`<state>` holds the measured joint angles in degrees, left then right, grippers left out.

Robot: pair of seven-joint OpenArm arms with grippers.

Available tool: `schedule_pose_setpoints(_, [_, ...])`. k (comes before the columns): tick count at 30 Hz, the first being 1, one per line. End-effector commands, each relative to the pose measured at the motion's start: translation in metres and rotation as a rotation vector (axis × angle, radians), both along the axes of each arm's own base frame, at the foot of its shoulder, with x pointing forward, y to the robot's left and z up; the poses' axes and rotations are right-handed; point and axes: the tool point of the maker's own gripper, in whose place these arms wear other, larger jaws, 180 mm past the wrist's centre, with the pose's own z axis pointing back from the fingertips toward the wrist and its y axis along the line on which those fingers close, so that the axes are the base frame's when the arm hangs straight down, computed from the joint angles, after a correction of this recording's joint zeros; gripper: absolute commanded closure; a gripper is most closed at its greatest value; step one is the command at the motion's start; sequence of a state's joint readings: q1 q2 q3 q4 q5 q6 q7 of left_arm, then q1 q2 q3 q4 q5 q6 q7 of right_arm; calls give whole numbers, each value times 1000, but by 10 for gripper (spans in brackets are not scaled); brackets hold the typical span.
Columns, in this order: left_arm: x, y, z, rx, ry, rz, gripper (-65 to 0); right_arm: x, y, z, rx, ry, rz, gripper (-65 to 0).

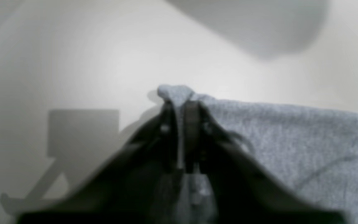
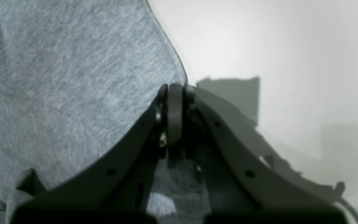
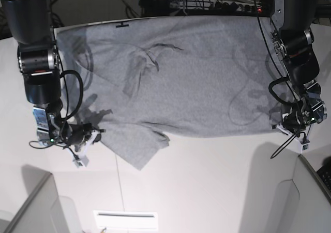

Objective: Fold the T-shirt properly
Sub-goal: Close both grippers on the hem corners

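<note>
Table [image 3: 207, 181]: we see a white, matte top, with a thin seam running down the near part.
T-shirt [image 3: 196, 83]: we see heather-grey cloth spread flat across the far half of the table, plain side up, reaching from near the left edge to near the right.
Sleeve [image 3: 137, 147]: we see one pointing toward the near side, flat on the white top.
Creases: we see a few by the far left of the T-shirt.
Label [image 3: 125, 218]: we see a white strip at the near edge.
</note>
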<state>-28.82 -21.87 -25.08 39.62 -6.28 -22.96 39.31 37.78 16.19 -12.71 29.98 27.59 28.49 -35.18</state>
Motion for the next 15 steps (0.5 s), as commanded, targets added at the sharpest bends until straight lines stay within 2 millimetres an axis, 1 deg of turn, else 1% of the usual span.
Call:
schedule_pose_setpoints(1, [-6,1,-3,5,36,-11,0,7,-12,7,-35,-9,-22,0])
schedule_pose_setpoints(5, [-7,0,-3,2,32,-22,0,17,-18,10,-39,-56,-82,0])
schedule_pose_setpoints(9, [-5,-10,1,-14,18,-114,0,22,-17,15,-34,-73,-85,0])
schedule_pose_setpoints(10, [-2,-10,6,-6,6,-125,0,23,-17,16,-34,-76,-85,0])
schedule_pose_setpoints(12, [-6,-9,8,16,14,-138,0,23,-17,16,-33,-81,-86,0])
schedule_pose_setpoints(14, [-6,-6,18,50,6,-150,0,30,-14,23,-29,-119,-81,0])
schedule_pose_setpoints(15, [-3,-6,25,64,-4,-156,0,32,-12,27,-27,-135,-76,0])
